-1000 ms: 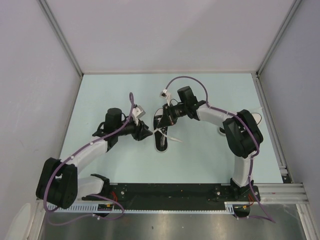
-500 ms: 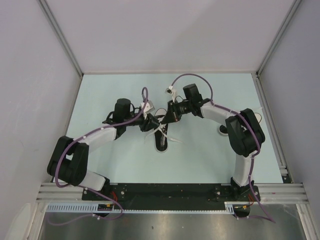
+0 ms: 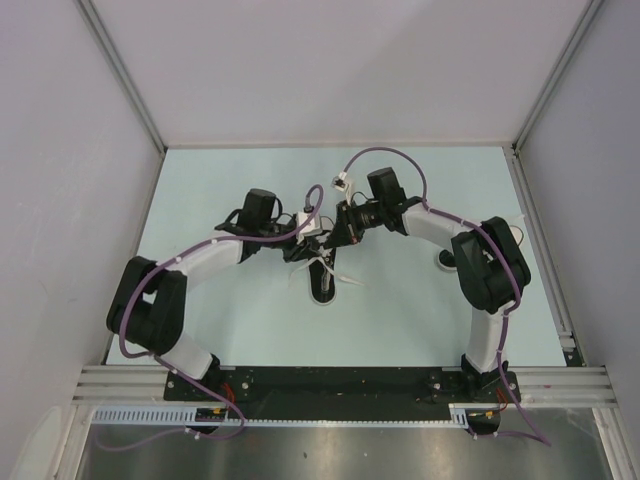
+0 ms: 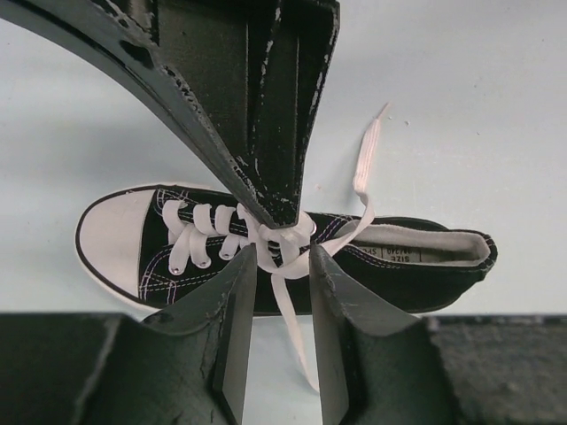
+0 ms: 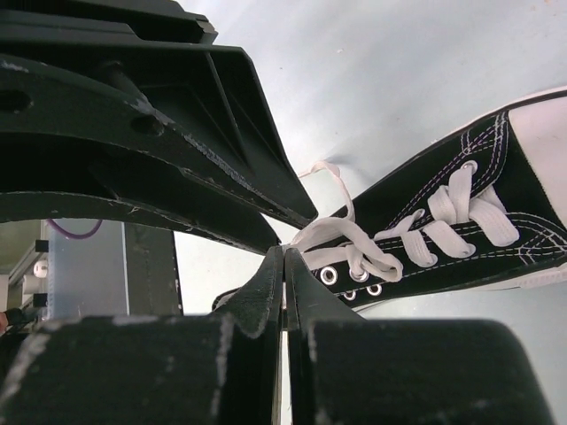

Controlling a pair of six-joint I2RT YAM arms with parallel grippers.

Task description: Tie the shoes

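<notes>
Reaching in from the left, the left hand (image 4: pixel 283 266) hangs low over the sneaker (image 4: pixel 155 258), its fingers parted with one white strand of the laces (image 4: pixel 208 232) running down through the gap; it looks released, straddling the strand, not gripping it. The sneaker lies in the middle of the pale tabletop (image 3: pixel 220 180), between the two hands, toe toward the far edge. Its laces are threaded through the eyelets and gathered into a crossing near the top, while a loose end (image 4: pixel 365 159) trails off onto the tabletop. From the right, the right hand (image 5: pixel 284 253) is clenched, its tips set at that crossing and seemingly nipping a strand there. No bow or loops show, so I judge the task early: perhaps a first crossing is made, and forming the loops and pulling them tight is left. Farther right, a white-edged shape (image 3: pixel 516 236) peeks from behind the right arm, possibly the other shoe, too hidden to tell.
</notes>
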